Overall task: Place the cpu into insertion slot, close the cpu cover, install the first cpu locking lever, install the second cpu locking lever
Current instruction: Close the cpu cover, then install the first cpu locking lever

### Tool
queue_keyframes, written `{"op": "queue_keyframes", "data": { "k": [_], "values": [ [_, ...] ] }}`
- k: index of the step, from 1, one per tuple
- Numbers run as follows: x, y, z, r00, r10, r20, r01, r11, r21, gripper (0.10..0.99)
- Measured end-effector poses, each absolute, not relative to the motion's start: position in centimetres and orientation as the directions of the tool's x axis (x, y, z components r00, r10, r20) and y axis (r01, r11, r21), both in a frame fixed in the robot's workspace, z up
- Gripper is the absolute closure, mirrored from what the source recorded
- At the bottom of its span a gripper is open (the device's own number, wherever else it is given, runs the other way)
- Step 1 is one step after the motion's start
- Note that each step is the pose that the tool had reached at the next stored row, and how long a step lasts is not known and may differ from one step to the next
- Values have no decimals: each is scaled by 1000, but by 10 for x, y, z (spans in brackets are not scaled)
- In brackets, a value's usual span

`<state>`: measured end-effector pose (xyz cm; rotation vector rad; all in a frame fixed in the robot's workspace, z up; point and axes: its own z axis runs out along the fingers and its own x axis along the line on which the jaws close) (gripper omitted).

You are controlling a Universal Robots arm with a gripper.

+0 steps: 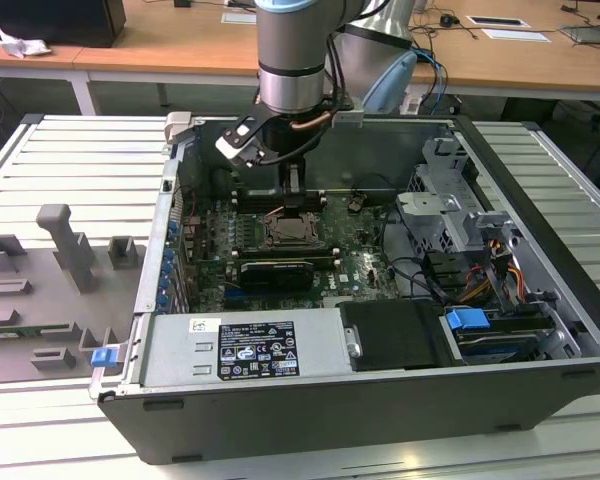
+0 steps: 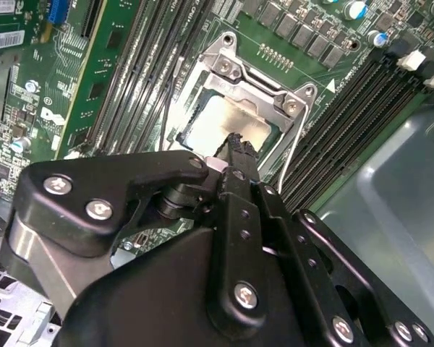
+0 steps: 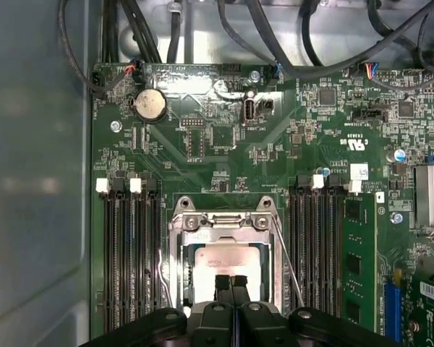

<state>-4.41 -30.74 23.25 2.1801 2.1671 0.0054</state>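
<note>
**Fingers clenched over the seated cpu**

My black two-fingered gripper [image 3: 231, 280] was clenched. In the first wrist view its two fingertips [image 3: 222, 283] stood pressed flat against each other with only a thin seam between them, and they gripped nothing.

Directly beneath my fingertips lay the small flat square cpu [image 3: 224, 256] with its pale silver-grey metal top. It was seated in the square dark insertion slot [image 1: 288, 232] with a silvery rim, on the green motherboard [image 3: 224, 144]. I could not tell whether my tip pressed on the chip or hung just above it.

The thin square silvery metal cpu cover [image 3: 224, 223], a frame with a large window, lay down flat around the cpu. Its end bar with two screws sat just ahead of my fingertips, and the chip showed through the window.

A thin bright wire lever [image 3: 288, 264] ran along one side of that frame, near my fingers and slanting slightly away from it. Long narrow black memory slots [image 3: 315, 246] flanked the socket on either side of my fingers.

In the exterior view my arm reached straight down into the open dark grey computer case [image 1: 310, 420], with my wrist above the socket.
</note>
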Motion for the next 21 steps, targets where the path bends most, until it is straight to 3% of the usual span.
{"op": "queue_keyframes", "data": {
  "k": [12,16,21],
  "values": [
    [-45,-307,246,0,999,-48,999,3,50,980],
    [-45,-307,247,-183,982,-49,981,185,50,980],
    [-45,-307,247,-283,958,-50,957,285,50,980]
  ]
}}
